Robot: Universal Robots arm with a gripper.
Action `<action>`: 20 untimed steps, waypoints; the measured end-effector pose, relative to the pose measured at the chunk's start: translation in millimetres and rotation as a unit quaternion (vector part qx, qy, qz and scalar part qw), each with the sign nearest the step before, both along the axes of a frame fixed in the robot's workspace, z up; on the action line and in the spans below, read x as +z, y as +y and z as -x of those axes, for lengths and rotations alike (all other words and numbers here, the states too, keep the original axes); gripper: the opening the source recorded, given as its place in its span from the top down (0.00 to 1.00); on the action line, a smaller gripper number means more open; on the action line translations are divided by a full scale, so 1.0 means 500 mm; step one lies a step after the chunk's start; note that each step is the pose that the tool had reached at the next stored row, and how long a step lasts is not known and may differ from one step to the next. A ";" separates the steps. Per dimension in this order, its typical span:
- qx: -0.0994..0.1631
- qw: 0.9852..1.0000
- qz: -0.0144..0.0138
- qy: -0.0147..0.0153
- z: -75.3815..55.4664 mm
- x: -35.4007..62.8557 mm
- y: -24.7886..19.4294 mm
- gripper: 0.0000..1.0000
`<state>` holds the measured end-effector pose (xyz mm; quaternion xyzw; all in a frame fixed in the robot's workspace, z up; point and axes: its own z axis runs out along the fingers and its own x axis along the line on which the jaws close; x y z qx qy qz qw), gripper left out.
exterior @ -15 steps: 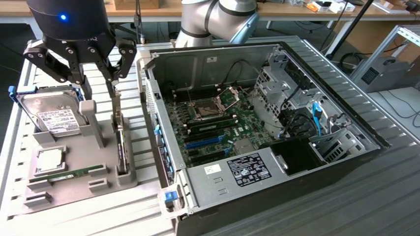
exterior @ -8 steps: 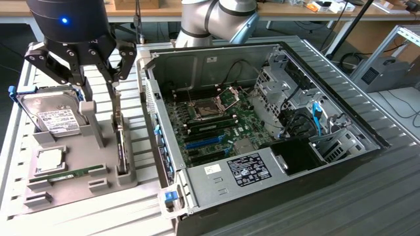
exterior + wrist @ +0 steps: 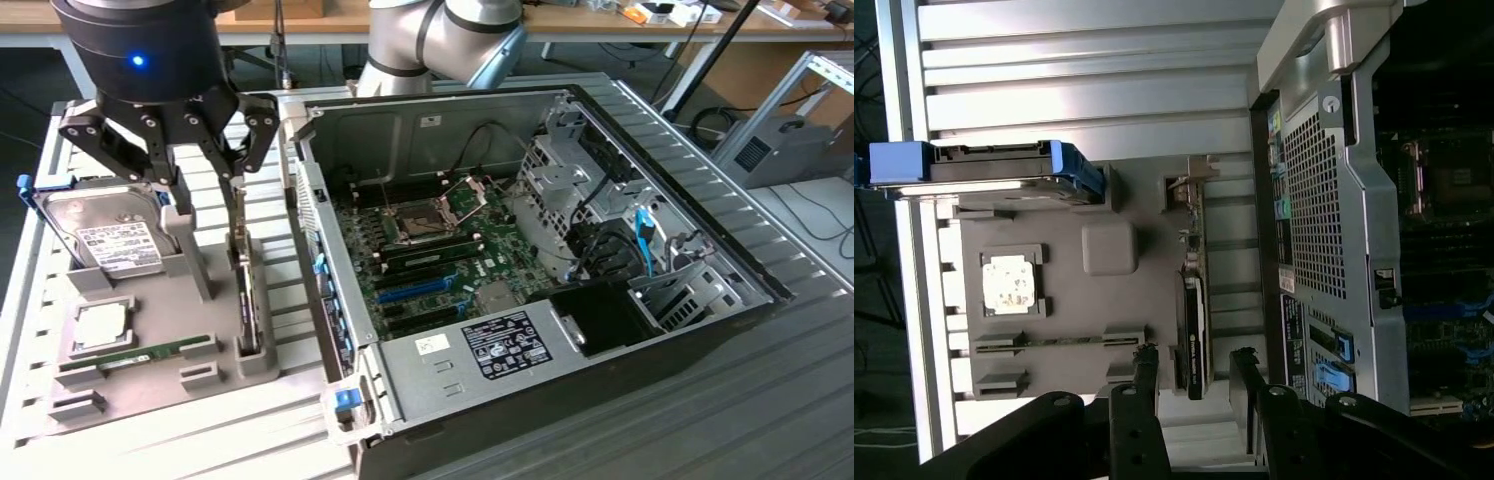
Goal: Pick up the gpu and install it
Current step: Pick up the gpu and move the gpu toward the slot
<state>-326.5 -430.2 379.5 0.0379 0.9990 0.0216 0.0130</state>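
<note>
The jaws stand released, a finger (image 3: pixel 1146 375) on each side of the gpu (image 3: pixel 1194 335), which stands on edge in the grey holder (image 3: pixel 1074 300) on the table (image 3: pixel 1084 100) — the wrist view shows a gap either side. Beyond, the exterior view shows the open computer case (image 3: pixel 441 120) just beside the holder — motherboard (image 3: pixel 441 250) exposed.

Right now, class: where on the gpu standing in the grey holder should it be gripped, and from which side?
Grip the gpu across its two flat faces, near the top edge, coming from straight above. It stands on edge in the grey holder, so only its thin upper edge is free. The open gripper hangs above it.
</note>
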 end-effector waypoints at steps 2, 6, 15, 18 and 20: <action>0.000 1.000 0.000 0.000 0.000 0.000 0.0000 0.58; 0.000 1.000 0.000 0.000 0.000 -0.008 0.0000 0.58; 0.000 1.000 0.000 0.000 0.000 -0.033 0.0000 0.58; 0.000 1.000 0.000 0.000 0.000 -0.042 0.0000 0.58; 0.000 1.000 0.000 0.000 0.000 -0.049 0.0000 0.58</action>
